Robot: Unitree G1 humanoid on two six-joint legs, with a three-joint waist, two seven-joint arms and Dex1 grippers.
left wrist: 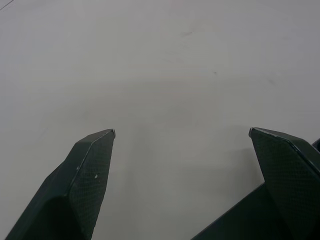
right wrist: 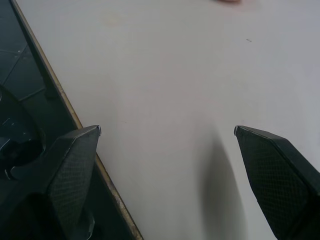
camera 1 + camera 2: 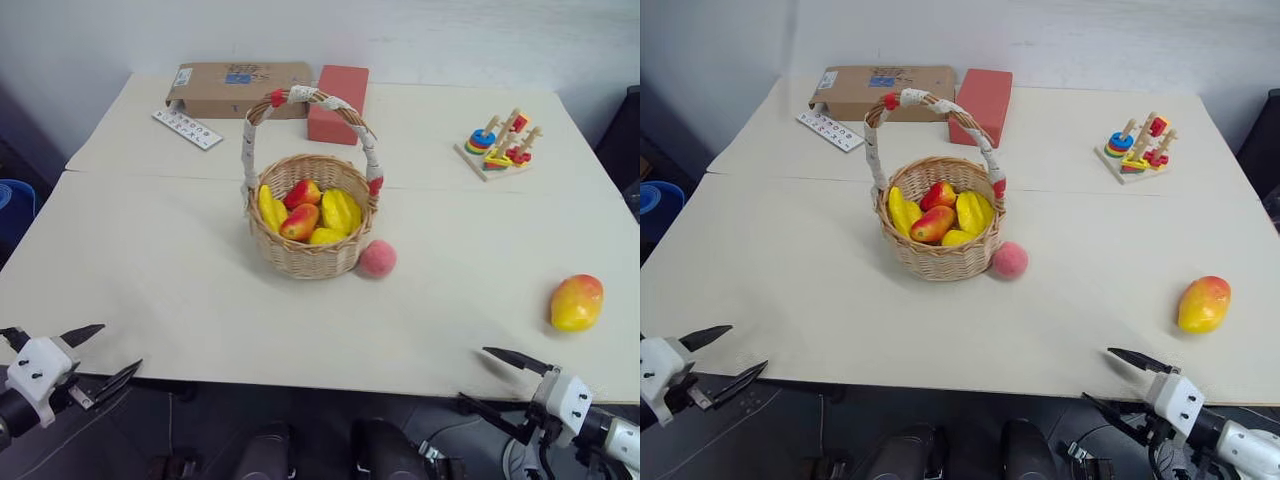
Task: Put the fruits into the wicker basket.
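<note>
Two fruits wait: send the spread, empty right gripper (image 3: 495, 378) toward the mango (image 3: 577, 302) at two o'clock, squarely.

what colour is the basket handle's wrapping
White with red bands on the wicker basket handle, clearest in the left eye view.

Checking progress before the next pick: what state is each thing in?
wicker basket: upright, holding several fruits
peach: on table, against the basket
mango: on table, apart
left gripper: open, empty
right gripper: open, empty
ring-stacking toy: upright, rings on
cardboard box: flat, closed
</note>
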